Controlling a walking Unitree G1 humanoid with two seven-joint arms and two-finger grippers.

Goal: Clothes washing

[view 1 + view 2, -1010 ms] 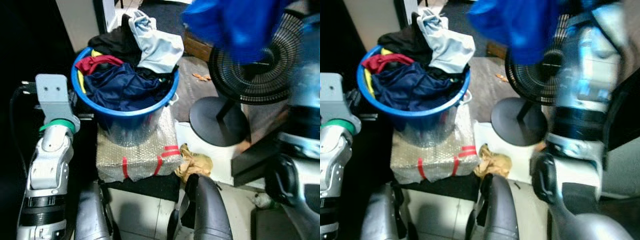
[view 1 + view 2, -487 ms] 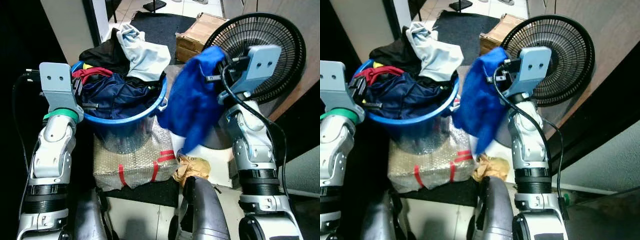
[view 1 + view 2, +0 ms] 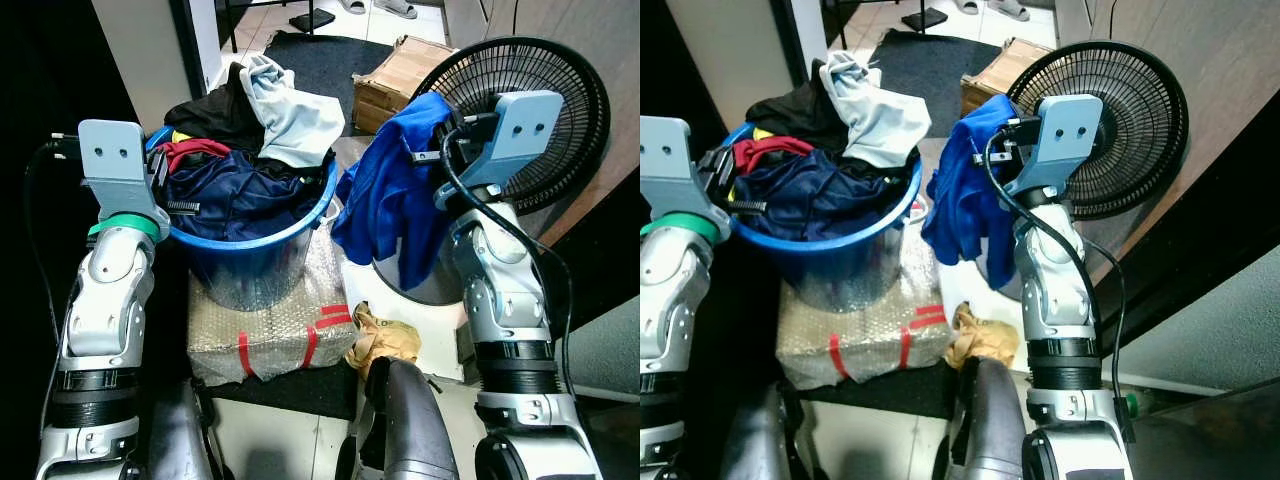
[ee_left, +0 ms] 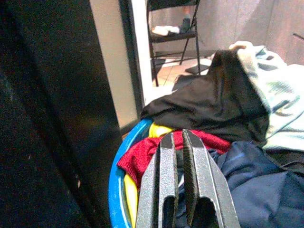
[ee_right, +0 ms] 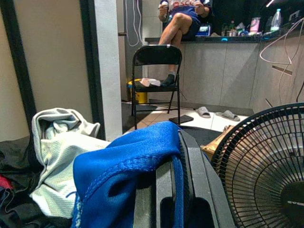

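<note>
A blue laundry bucket (image 3: pixel 252 240) stands on a bubble-wrapped box (image 3: pixel 270 320), heaped with a navy garment (image 3: pixel 235 190), a red one (image 3: pixel 190 150), a black one (image 3: pixel 210 105) and a pale grey one (image 3: pixel 292 108). My right gripper (image 5: pixel 178 142) is raised to the right of the bucket, in front of the fan, and is shut on a bright blue garment (image 3: pixel 392 205) that hangs down from it. My left gripper (image 4: pixel 179 137) is shut with nothing in it. It hovers at the bucket's left rim, just over the red garment (image 4: pixel 142 156).
A black standing fan (image 3: pixel 545 110) is close behind my right arm. A cardboard box (image 3: pixel 400 70) and dark mat (image 3: pixel 320 50) lie beyond. Crumpled brown paper (image 3: pixel 385 335) lies on the floor by the box. A folding chair (image 5: pixel 156 57) and a seated person (image 5: pixel 183 19) are farther off.
My right arm has come down from high in front of the camera, and the blue garment now hangs beside the bucket. The view shifted. The left arm stays at the bucket's rim.
</note>
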